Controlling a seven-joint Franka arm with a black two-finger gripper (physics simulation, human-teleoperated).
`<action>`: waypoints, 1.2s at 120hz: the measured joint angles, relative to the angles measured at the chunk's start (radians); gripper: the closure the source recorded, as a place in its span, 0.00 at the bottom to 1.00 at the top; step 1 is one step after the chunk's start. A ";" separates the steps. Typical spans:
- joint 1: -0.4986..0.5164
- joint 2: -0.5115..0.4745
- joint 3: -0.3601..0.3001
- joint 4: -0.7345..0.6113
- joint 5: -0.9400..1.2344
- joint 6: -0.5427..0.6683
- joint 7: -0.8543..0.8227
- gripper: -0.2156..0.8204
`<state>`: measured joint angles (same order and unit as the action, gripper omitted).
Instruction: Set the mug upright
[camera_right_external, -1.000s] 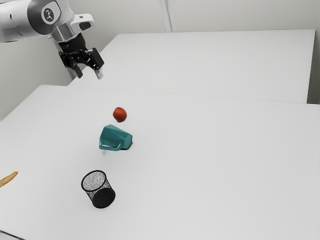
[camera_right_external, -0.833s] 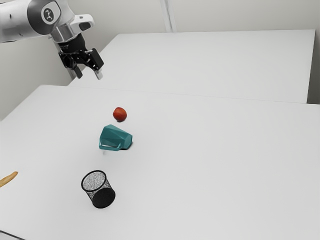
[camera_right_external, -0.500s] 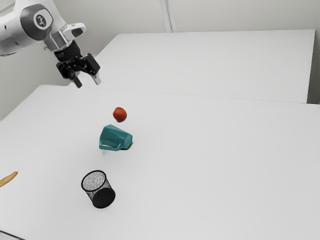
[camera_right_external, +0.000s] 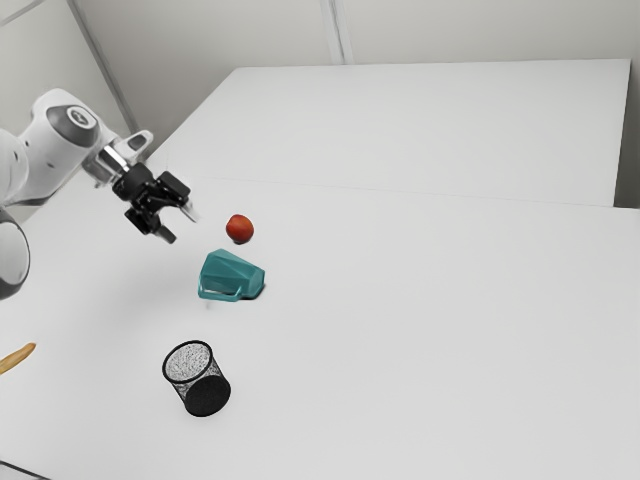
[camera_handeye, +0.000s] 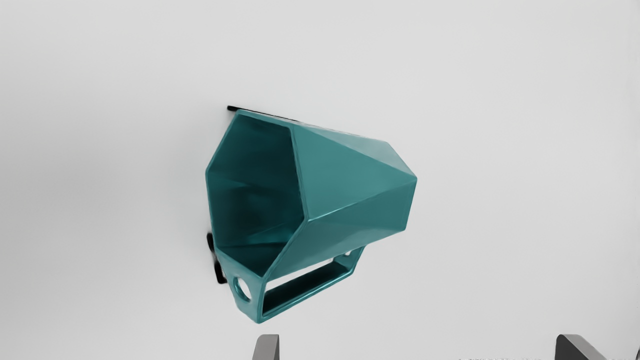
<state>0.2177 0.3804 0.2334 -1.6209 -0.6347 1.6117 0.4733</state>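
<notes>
The teal faceted mug (camera_right_external: 231, 276) lies on its side on the white table, its handle low on the near side in the exterior view. My gripper (camera_right_external: 182, 226) hangs above the table, toward the exterior view's upper left from the mug and apart from it. In the wrist view, the mug (camera_handeye: 320, 190) shows its dark hollow mouth and its handle loop. The gripper (camera_handeye: 417, 347) stands open there, fingertips wide apart with nothing between them.
A red round fruit (camera_right_external: 239, 228) rests close behind the mug. Nearer the camera stands a black mesh cup (camera_right_external: 197, 378). A tan elongated item (camera_right_external: 17, 357) lies at the exterior view's left edge of the white table (camera_right_external: 430, 330).
My arm has swung down and forward, bringing the gripper lower and nearer the mug, its hand tilted differently. The mug, fruit and mesh cup have stayed put.
</notes>
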 joint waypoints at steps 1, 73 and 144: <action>0.003 0.001 0.000 -0.006 -0.007 0.001 0.006 0.21; 0.026 0.082 -0.016 -0.168 -0.311 0.135 0.403 0.21; 0.029 0.077 -0.016 -0.227 -0.462 0.058 0.581 0.87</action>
<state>0.2467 0.4576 0.2178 -1.8478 -1.0970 1.6697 1.0547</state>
